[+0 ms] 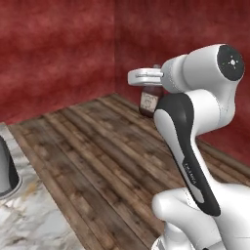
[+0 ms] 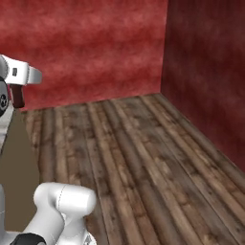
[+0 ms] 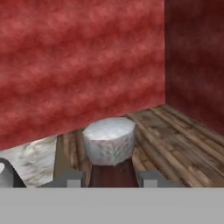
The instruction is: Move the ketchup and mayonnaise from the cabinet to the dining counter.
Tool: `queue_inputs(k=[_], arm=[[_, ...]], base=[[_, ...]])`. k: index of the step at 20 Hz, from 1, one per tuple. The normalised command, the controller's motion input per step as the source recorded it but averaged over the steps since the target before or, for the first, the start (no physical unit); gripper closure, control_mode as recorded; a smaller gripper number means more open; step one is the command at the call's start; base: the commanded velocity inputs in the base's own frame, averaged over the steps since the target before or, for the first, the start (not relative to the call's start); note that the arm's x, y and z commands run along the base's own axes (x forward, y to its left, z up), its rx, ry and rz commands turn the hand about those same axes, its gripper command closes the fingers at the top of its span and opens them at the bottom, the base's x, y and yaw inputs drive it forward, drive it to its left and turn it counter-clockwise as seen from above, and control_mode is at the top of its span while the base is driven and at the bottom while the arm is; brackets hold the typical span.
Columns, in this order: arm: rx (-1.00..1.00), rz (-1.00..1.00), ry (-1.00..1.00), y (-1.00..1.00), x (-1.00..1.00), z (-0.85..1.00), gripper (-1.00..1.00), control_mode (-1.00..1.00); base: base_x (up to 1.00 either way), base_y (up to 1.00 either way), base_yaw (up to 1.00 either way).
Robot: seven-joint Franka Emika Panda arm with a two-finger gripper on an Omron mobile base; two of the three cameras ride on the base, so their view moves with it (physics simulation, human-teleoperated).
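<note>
Ketchup (image 1: 150, 99) upright between jaws, cap end up

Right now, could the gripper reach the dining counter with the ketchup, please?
Probably yes: the gripper holds the ketchup over open floor, and nothing stands between it and the dining counter at its left.

Mottled red walls (image 2: 95, 48), brown streaked plank floor (image 2: 143, 167). The ketchup (image 1: 150, 100) is dark red-brown with a pale label. White marble counter (image 1: 29, 219), brown-veined.
</note>
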Motion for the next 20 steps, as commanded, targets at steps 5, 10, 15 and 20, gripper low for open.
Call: queue_inputs(k=[5, 10, 15, 20], arm=[[0.0, 0.0, 0.0, 0.0, 0.0, 0.0, 1.0, 1.0], [0.0, 0.0, 0.0, 0.0, 0.0, 0.0, 1.0, 1.0], [0.0, 0.0, 0.0, 0.0, 0.0, 0.0, 1.0, 1.0], [0.0, 0.0, 0.0, 0.0, 0.0, 0.0, 1.0, 1.0]], base=[[0.67, -0.38, 0.08], [0.68, -0.29, 0.21], [0.65, -0.13, 0.43], [0.65, -0.1, 0.43]])
